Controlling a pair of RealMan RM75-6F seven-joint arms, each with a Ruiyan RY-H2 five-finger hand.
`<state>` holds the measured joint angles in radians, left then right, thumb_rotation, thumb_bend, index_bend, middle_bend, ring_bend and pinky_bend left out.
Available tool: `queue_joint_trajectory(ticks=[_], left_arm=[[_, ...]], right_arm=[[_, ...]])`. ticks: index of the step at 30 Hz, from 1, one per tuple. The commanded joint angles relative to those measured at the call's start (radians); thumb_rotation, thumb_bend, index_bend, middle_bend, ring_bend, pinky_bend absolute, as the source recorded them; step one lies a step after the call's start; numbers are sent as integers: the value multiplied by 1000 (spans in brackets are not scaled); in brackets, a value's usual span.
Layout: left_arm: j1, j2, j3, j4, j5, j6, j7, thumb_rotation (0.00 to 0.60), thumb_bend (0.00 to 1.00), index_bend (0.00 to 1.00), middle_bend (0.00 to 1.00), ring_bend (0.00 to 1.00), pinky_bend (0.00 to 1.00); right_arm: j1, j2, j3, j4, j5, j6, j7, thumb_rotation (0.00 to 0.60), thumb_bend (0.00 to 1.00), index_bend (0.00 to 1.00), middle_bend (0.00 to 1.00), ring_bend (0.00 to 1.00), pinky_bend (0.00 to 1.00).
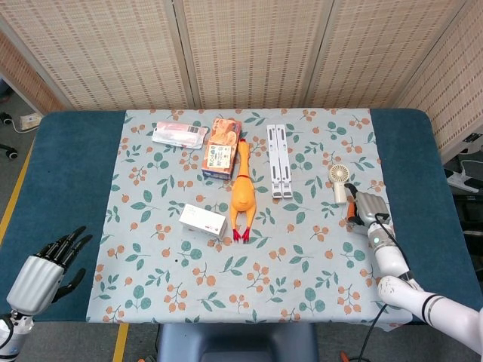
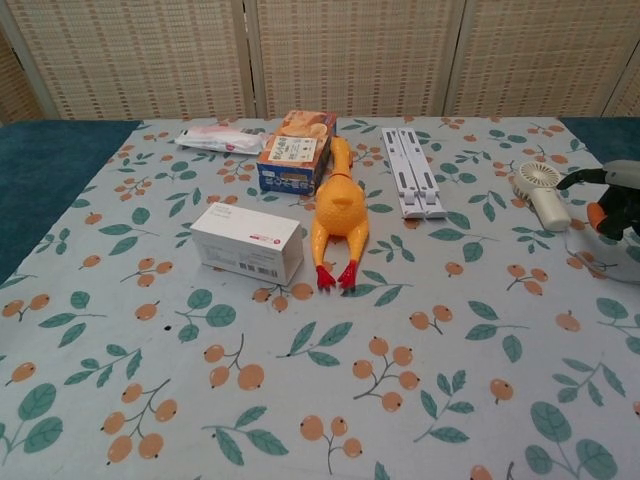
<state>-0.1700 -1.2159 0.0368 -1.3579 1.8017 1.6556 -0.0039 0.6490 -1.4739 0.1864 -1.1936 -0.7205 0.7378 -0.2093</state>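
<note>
Silver-grey hands [image 1: 38, 277], black fingers [image 1: 66, 243]

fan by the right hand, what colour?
Cream-white fan, clearest in the chest view.

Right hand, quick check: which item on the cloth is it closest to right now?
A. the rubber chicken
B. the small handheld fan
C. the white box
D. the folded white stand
B. The right hand sits at the right edge of the cloth, just beside the small handheld fan, not gripping it; the rubber chicken, white box and folded white stand lie further left.
</note>
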Motion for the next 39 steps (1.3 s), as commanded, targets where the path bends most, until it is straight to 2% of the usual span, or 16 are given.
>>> queue_joint_trajectory(ticks=[1,39], left_arm=[[0,0,0,0,0,0,0,600,377,131,56,214,447],[0,0,-1,-1,-2,-3,0,600,376,132,56,221,448]], right_arm=[[2,-3,0,7,2,-2,0,600,720,101,741,591,693],[14,-33,4,43,-20,-19,16,600,720,101,742,591,693]])
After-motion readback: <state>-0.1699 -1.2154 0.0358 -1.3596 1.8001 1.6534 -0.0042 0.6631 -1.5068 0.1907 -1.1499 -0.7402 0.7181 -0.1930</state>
